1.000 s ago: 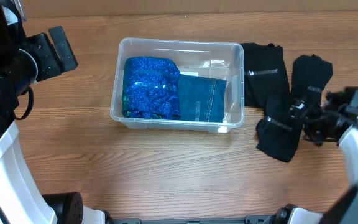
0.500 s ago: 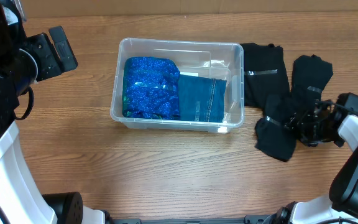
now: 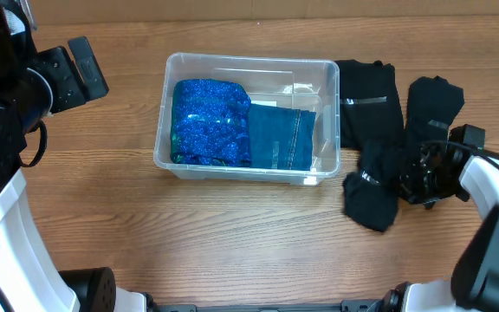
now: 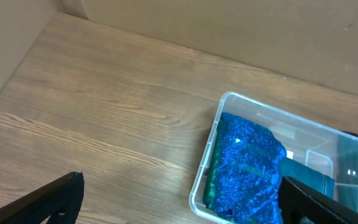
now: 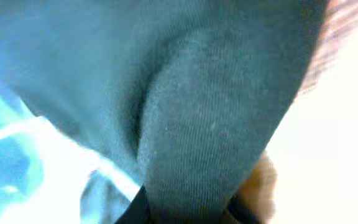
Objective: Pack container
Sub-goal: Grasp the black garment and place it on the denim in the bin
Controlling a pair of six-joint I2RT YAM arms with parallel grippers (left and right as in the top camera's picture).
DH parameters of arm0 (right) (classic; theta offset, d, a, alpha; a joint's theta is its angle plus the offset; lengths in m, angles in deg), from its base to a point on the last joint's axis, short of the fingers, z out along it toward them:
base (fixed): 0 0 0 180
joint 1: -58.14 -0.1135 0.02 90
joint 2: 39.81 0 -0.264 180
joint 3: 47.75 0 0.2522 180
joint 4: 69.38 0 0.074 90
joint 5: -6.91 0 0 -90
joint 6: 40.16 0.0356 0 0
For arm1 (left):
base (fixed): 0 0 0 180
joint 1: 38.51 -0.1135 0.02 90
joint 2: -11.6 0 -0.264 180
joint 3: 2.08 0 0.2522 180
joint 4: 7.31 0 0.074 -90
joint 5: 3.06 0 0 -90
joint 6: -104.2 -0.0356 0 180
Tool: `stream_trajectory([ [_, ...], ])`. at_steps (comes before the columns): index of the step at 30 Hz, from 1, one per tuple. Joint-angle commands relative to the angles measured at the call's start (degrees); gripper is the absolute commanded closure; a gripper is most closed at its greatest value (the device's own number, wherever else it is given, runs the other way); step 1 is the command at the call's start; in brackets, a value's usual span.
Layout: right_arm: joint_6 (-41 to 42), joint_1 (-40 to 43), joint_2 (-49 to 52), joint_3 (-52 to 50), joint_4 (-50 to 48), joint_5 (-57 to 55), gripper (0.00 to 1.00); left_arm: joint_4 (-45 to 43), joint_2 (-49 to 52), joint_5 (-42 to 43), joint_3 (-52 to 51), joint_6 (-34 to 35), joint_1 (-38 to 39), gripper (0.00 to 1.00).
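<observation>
The clear container point(image 3: 232, 58) stands mid-table and holds a sparkly blue garment point(image 3: 208, 121) on its left and a folded denim-blue garment point(image 3: 281, 136) on its right. Right of it my right gripper point(image 3: 408, 184) is shut on a black garment point(image 3: 371, 192) lying on the table; in the right wrist view that dark fabric point(image 5: 216, 106) fills the frame, bunched between the jaws of the gripper point(image 5: 185, 211). My left gripper point(image 3: 85, 68) hangs open over the table left of the container. Its wrist view shows the container's rim point(image 4: 209, 155) and the sparkly garment point(image 4: 247, 162) between its spread fingers point(image 4: 48, 202).
Two more black garments lie right of the container, one beside its wall point(image 3: 369, 102) and one further right point(image 3: 434, 102). Bare wooden table point(image 3: 232, 243) runs along the front and on the left. The arm bases stand at the front corners.
My right gripper has shut on the black garment and pulled it a little left, toward the container. The left arm has not moved.
</observation>
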Motion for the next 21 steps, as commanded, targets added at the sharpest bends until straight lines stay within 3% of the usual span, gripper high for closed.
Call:
stream_trajectory([
  [1, -0.09, -3.78, -13.42, 10.38, 5.33, 0.00, 0.96, -0.09, 0.11, 0.28, 0.07, -1.11, -0.24, 0.00],
  [4, -0.07, -8.96, -20.70, 15.13, 5.99, 2.95, 0.96, -0.09, 0.11, 0.31, 0.07, -1.11, -0.24, 0.00],
  [9, 3.21, -20.61, -24.87, 15.56, -3.85, 8.26, 0.96, -0.09, 0.11, 0.31, 0.07, -1.11, -0.24, 0.00],
  [13, 8.37, -30.97, -19.67, 15.06, -15.80, 7.15, 0.96, -0.09, 0.11, 0.31, 0.07, -1.11, -0.24, 0.00],
  [21, 21.97, -40.98, -1.20, 15.06, -30.23, 3.93, 0.96, -0.09, 0.11, 0.28, 0.07, -1.11, -0.24, 0.00],
])
